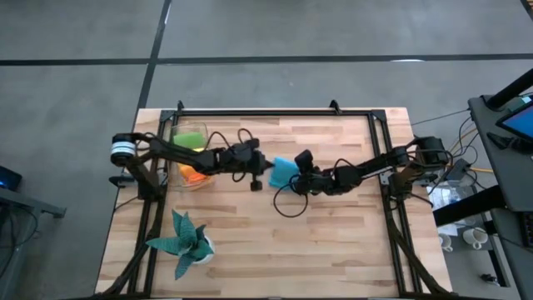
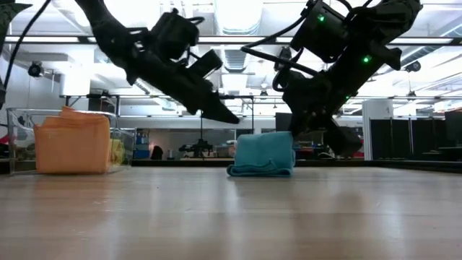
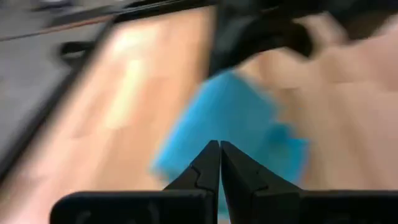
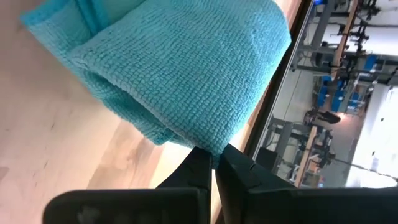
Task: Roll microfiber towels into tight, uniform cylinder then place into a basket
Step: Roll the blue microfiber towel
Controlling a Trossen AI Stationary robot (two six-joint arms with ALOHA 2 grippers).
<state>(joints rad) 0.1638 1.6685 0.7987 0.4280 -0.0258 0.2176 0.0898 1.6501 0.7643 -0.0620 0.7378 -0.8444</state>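
We see the blue towel (image 1: 284,170) folded on the table (image 1: 333,242) between 2 closed claws: left gripper (image 1: 269,175) just beside it, empty; right gripper (image 1: 298,177) pinching its edge.

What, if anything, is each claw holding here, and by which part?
The right claw is shut on the blue towel, pinching its folded edge. The left claw is shut just short of the towel, holding nothing.

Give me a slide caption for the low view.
Both shut grippers, left and right, flank the rolled blue towel on the table.
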